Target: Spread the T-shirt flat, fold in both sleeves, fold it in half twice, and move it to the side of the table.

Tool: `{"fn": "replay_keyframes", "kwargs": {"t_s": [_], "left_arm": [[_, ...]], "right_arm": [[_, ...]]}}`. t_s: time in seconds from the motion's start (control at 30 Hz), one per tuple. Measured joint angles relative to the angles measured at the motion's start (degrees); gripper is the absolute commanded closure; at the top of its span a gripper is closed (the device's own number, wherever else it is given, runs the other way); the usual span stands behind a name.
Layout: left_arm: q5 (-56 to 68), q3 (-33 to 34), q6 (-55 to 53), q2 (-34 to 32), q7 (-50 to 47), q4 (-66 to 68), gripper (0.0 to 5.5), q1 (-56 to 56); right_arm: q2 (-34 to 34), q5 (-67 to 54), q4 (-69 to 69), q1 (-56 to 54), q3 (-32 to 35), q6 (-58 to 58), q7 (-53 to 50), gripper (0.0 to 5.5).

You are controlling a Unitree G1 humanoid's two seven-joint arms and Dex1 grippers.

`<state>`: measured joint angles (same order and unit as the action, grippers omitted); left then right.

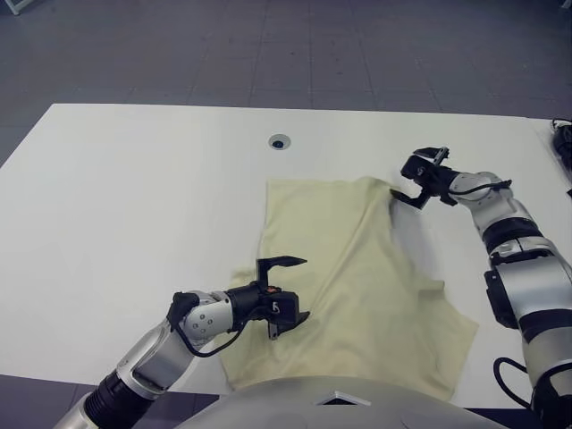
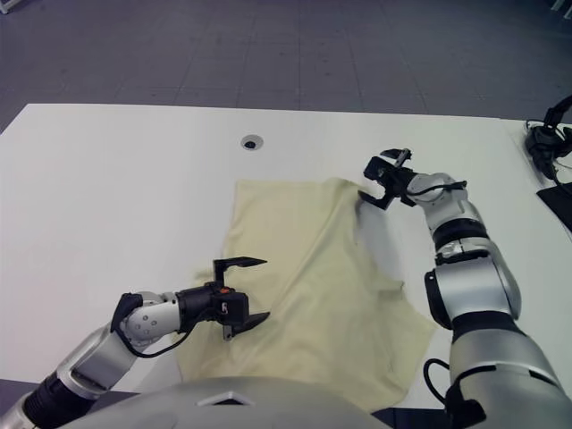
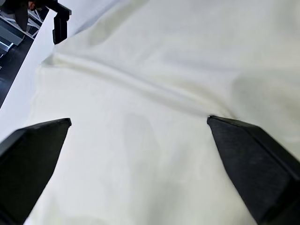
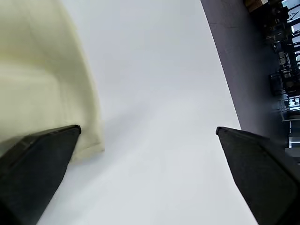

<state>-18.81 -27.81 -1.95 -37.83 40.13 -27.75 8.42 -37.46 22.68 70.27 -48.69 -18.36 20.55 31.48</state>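
The T-shirt [image 1: 357, 286] is pale yellow and lies on the white table [image 1: 134, 197], right of the middle and reaching down to the near edge. It is not flat: a long ridge runs through the cloth from its far right corner toward the near edge, and the near right part flares out in a loose flap.

My left gripper [image 1: 299, 288] hangs over the shirt's left side, close to the near edge of the table. Its two dark fingers [image 3: 37, 154] are spread wide with only cloth between them, pinching nothing. I cannot tell whether the lower one touches the fabric.

My right gripper [image 1: 409, 175] sits at the shirt's far right corner, toward the right edge of the table. Its fingers [image 4: 37, 159] are also spread apart and hold nothing: one is over the hem of the shirt, the other over bare table beside it.

A small round hole [image 1: 280, 141] sits in the tabletop beyond the shirt, toward the far edge. Some black gear with cables [image 2: 545, 143] lies at the right edge of the table, well apart from the shirt.
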Motion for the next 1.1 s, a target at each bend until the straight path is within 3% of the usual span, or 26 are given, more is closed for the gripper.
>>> {"fn": "replay_keyframes", "kwargs": {"t_s": [0.3,0.6,0.77,1.1], "left_arm": [[1.0,11.1,0.6,-8.4,-0.2,0.8,0.10,2.2],[1.1,11.5,1.9,-8.4,-0.2,1.5,0.10,2.3],[1.1,10.9,1.9,-8.2,0.0,1.7,0.10,1.7],[10.0,5.4,-7.2,5.9,0.3,-1.6,0.10,-0.9]], "right_arm": [[-3.5,4.7,0.7,-0.7,-4.5,3.9,-1.9,0.13],[-3.7,12.3,1.6,-0.8,-9.5,8.8,-16.0,0.13],[-2.0,9.2,1.7,-0.8,-7.1,10.9,-12.9,0.13],[0.8,-4.4,-2.1,-0.8,3.6,8.8,1.6,0.13]]}}
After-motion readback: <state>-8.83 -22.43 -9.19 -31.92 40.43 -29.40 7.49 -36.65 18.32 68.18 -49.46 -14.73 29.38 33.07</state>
